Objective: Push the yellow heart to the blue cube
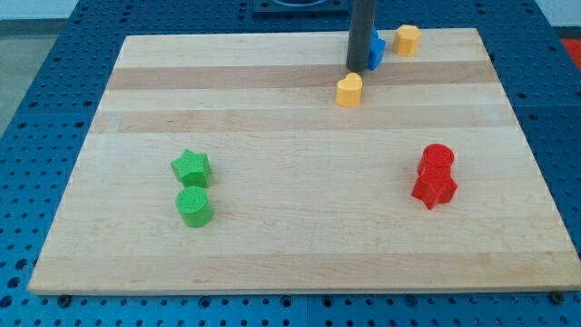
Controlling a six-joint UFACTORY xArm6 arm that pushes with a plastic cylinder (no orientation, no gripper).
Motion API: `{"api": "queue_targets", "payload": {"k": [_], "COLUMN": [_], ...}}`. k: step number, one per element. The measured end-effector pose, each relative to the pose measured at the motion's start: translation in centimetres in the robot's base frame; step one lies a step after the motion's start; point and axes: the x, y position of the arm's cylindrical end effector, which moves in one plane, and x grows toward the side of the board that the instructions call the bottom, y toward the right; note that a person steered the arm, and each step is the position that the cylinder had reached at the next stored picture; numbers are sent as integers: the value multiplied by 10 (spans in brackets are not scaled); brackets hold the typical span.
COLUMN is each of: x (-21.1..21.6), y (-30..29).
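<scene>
The yellow heart (pixel 349 90) lies on the wooden board near the view's top, right of centre. The blue cube (pixel 375 49) sits just above and to the right of it, partly hidden behind the dark rod. My tip (pixel 356 69) rests on the board between them, just above the heart and at the cube's left edge. Whether the tip touches either block cannot be told.
A second yellow block (pixel 408 39), a rounded hexagon shape, sits right of the blue cube near the board's top edge. A green star (pixel 191 167) and green cylinder (pixel 193 206) stand at the left. A red cylinder (pixel 438 160) and red star (pixel 434 189) stand at the right.
</scene>
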Motion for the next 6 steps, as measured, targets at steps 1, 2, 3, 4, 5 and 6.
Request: {"api": "queue_targets", "payload": {"k": [1, 2, 3, 4, 5, 6], "x": [-1, 53, 103, 103, 101, 98], "y": [-77, -98, -88, -77, -50, -33]}}
